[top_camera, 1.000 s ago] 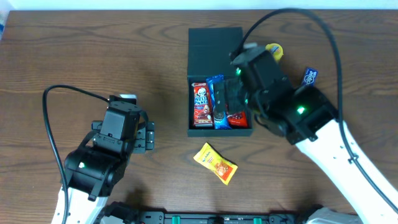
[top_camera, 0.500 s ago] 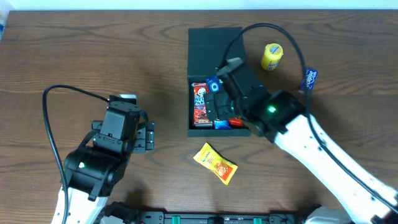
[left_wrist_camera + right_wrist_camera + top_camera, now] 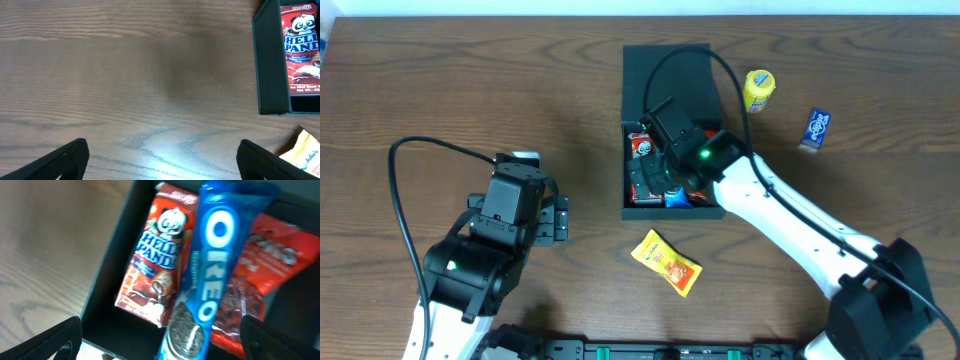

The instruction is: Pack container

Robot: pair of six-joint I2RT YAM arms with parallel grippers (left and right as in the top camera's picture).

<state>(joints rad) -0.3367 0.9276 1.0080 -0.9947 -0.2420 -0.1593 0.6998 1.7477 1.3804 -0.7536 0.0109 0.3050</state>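
Hovering right pincer (image 3: 160,347) over container (image 3: 271,60), released; left pincer (image 3: 160,160) released too, left of container.
Likely light, stiff, matte cardboard: pinch flap (image 3: 665,75) at free edge, gently.

left arm (image 3: 480,255) sits folded low, jaws wide apart; right arm (image 3: 770,215) stretches forward and inward, jaws also spread.
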